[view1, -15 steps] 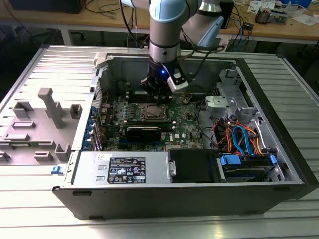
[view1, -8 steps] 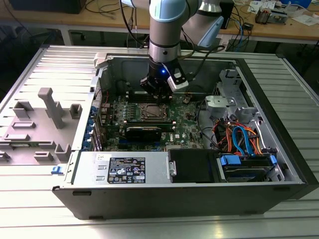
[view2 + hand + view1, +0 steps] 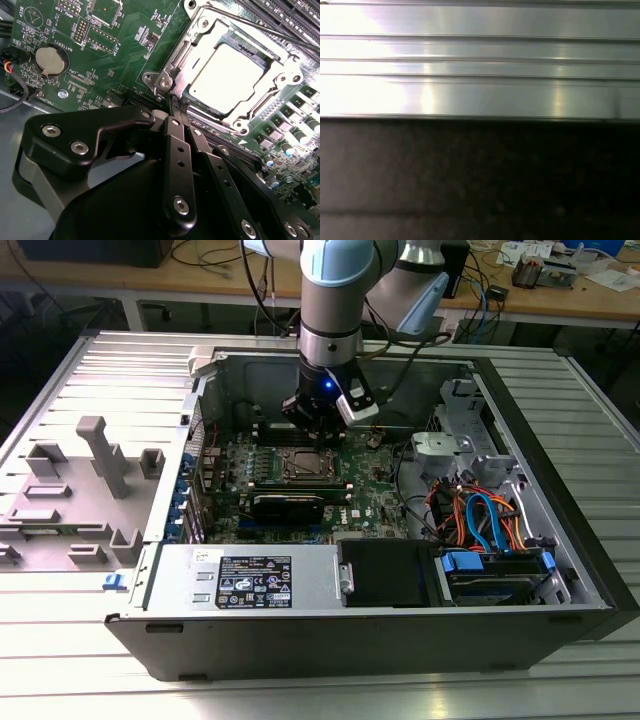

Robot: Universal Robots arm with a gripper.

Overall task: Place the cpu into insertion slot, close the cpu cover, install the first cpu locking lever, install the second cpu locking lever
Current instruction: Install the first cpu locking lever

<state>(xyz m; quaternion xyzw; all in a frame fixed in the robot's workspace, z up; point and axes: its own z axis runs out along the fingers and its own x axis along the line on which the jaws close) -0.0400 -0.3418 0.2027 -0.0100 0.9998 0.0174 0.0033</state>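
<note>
At the left of the exterior view, a grey fixture (image 3: 100,455) is lying on the slatted worktop (image 3: 300,690), well apart from the work and posing no hazard. Moving right into the open computer case (image 3: 330,580), the gripper (image 3: 318,432) is hanging just over the insertion slot (image 3: 305,465) on the green motherboard (image 3: 380,490). In the second wrist view, the coin-cell battery (image 3: 51,60) is sitting at upper left, clear of the tool. At centre, the gripper (image 3: 179,103) is pointing at the socket's near corner with its jaws drawn together. Nothing is pinched between them. Right of centre, the cpu (image 3: 227,80) is lying seated in the slot, and the cpu cover (image 3: 267,100) is appearing to lie down around it. A thin locking lever (image 3: 260,26) is running along the far edge. The tips are working very close to that corner, so a slip sideways is likely to scrape the board's small parts or bend the lever. Pressing down off-centre is risking a skewed cover. At upper right, the memory slots (image 3: 285,15) are leaving little room.
</note>
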